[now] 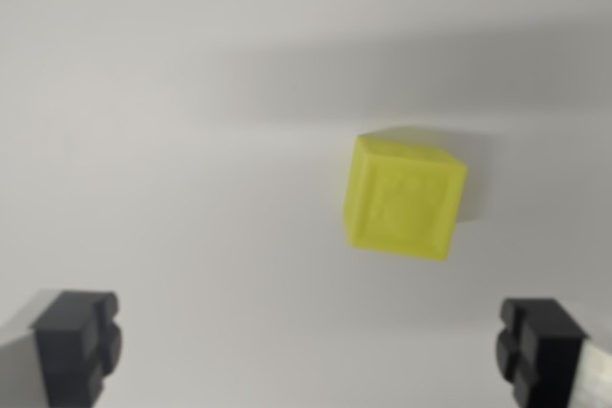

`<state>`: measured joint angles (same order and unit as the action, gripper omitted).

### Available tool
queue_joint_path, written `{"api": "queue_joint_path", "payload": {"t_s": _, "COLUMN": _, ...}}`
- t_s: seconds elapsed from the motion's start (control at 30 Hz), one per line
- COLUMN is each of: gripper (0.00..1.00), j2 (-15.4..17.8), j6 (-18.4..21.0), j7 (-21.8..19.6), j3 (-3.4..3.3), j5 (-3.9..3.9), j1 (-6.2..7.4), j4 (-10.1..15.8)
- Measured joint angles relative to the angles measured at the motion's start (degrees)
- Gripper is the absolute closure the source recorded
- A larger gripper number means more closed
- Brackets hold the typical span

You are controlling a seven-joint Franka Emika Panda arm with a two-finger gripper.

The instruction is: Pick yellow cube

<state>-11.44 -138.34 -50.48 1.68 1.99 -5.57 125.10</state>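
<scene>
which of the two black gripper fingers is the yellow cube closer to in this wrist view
The finger at the wrist view's right. The yellow cube sits right of centre, so it lies nearer that one than the left finger.

The hand (311, 351) is spread wide, one black fingertip (76, 341) at each lower corner.

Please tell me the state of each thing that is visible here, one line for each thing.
yellow cube: resting on the white surface, not grasped, above the fingertips in the picture and nearer the wrist view's right.
end effector: open, fingers wide apart, holding nothing.
white surface: bare apart from the cube.
</scene>
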Motion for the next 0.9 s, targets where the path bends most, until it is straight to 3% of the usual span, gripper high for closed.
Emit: {"api": "queue_joint_path", "payload": {"t_s": 0.9, "gripper": 0.0, "j2": -6.46, "j6": -8.21, "j7": -1.58, "j3": 0.0, "j5": -0.11, "j1": -2.62, "j4": 2.63}}
